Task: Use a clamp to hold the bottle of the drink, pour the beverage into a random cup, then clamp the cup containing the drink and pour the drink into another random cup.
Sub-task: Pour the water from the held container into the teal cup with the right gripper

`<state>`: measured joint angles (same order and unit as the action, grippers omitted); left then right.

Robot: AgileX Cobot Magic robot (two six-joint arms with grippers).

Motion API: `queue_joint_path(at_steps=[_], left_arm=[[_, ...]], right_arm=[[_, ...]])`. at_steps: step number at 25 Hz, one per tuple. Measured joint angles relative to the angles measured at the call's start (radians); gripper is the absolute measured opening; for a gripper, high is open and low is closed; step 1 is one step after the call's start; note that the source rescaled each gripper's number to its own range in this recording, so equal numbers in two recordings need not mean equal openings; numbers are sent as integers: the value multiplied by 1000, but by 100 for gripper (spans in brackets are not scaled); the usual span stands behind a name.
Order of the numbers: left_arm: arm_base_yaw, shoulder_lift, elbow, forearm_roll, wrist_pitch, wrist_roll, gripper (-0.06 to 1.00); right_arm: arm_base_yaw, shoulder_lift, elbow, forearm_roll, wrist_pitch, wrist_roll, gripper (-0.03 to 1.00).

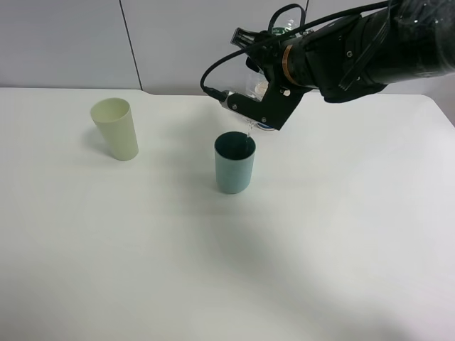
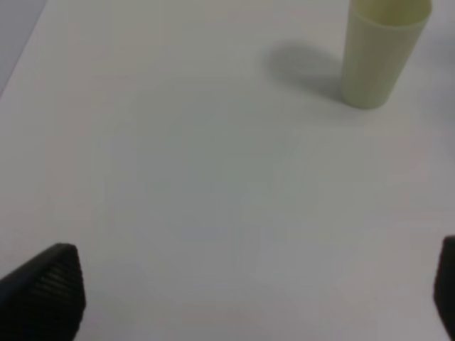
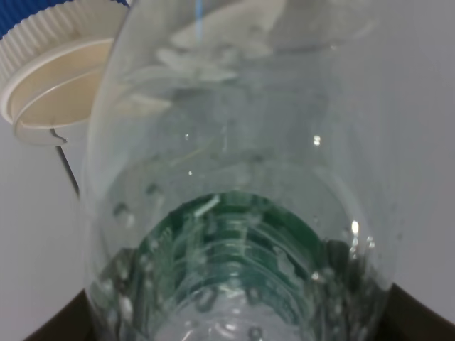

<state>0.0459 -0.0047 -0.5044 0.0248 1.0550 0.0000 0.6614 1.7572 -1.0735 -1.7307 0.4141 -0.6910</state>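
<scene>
The bottle (image 1: 254, 79) is up in the air at the far side of the table (image 1: 320, 249), tipped over with its mouth pointing down at the teal cup (image 1: 234, 167). The right gripper (image 1: 245, 71) holds it, fingers pinching the clear body from both sides. A thin thread of water (image 1: 249, 132) falls from the mouth to the far rim of the teal cup. In the right wrist view the bottle (image 3: 234, 213) fills nearly the whole picture: clear ribbed plastic with drops clinging inside and green showing through it. The dark fingers (image 3: 419, 316) show only at the two corners beside it. A white round lid-like thing (image 3: 53, 67) with a ribbed edge and a bit of blue lies past the bottle; what it is cannot be told.

The teal cup stands upright near the middle of the table, directly under the bottle's mouth, its inside dark. How much water is in it cannot be seen.

The yellow-green cup (image 1: 117, 128) stands upright well apart from the teal cup, toward the left side of the table. The left wrist view shows this cup (image 2: 380, 57) too, with its shadow beside it.

The left gripper (image 2: 249, 295) hangs over bare table, near nothing, its fingers (image 2: 50, 291) spread wide and holding nothing. A grey wall (image 1: 71, 42) runs behind the table.
</scene>
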Motion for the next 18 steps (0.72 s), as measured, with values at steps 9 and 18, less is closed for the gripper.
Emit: queue_joint_path(at_steps=[9,18], left_arm=[[0,0,0,0,0,0,100],[0,0,0,0,0,0,100]], right_arm=[[0,0,0,3,0,111,0],[4,0,0,386,-37,614,0]])
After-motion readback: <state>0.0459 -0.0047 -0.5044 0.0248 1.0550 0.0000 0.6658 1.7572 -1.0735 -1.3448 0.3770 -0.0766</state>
